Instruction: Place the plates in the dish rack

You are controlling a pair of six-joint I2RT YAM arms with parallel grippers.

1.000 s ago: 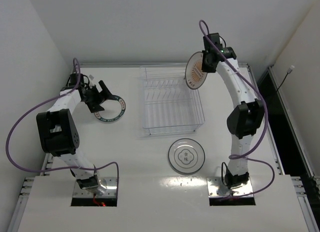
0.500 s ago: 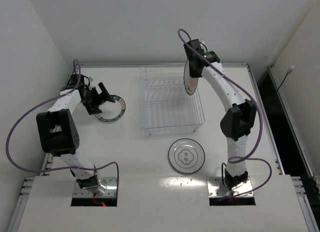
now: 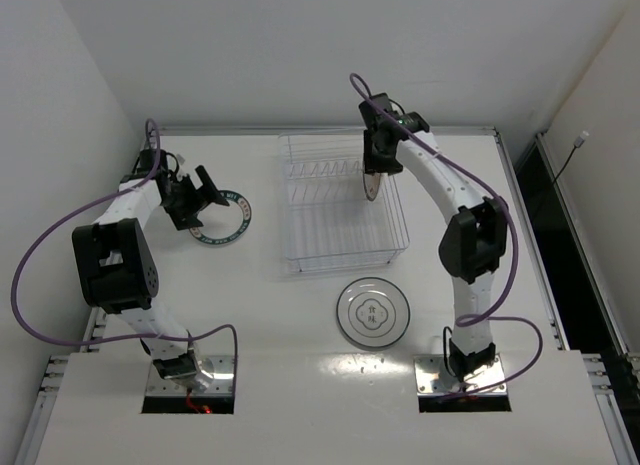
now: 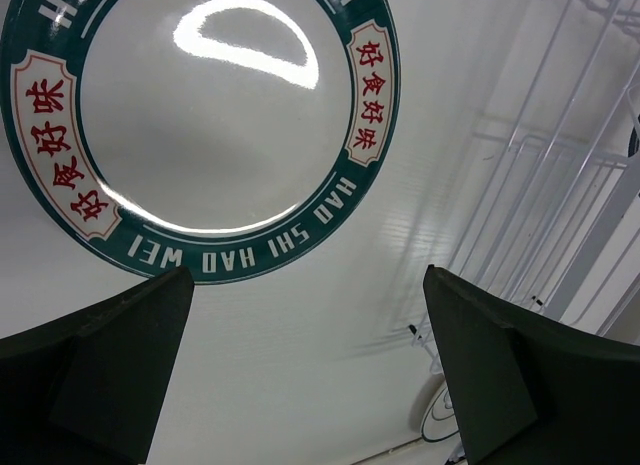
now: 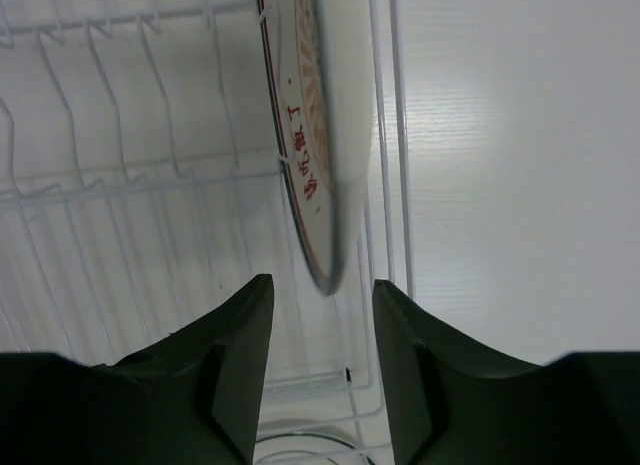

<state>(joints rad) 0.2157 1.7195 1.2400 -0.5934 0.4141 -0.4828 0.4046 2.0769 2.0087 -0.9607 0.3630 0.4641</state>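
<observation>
The orange-patterned plate stands on edge among the tines at the right end of the wire dish rack. My right gripper hovers over it. In the right wrist view the plate's rim sits between my open fingers without touching either. The blue-green rimmed plate lies flat at the left, and also shows in the left wrist view. My left gripper is open and empty at its left edge. The white plate with the grey ring lies flat in front of the rack.
White walls close in the table at the back and left. The table's right edge drops to a dark gap. Both arm bases sit at the near edge. Purple cables loop off each arm.
My right arm swung left and down, bringing the orange-patterned plate from above the rack's right corner into the rack, now edge-on. The left arm has not moved.
</observation>
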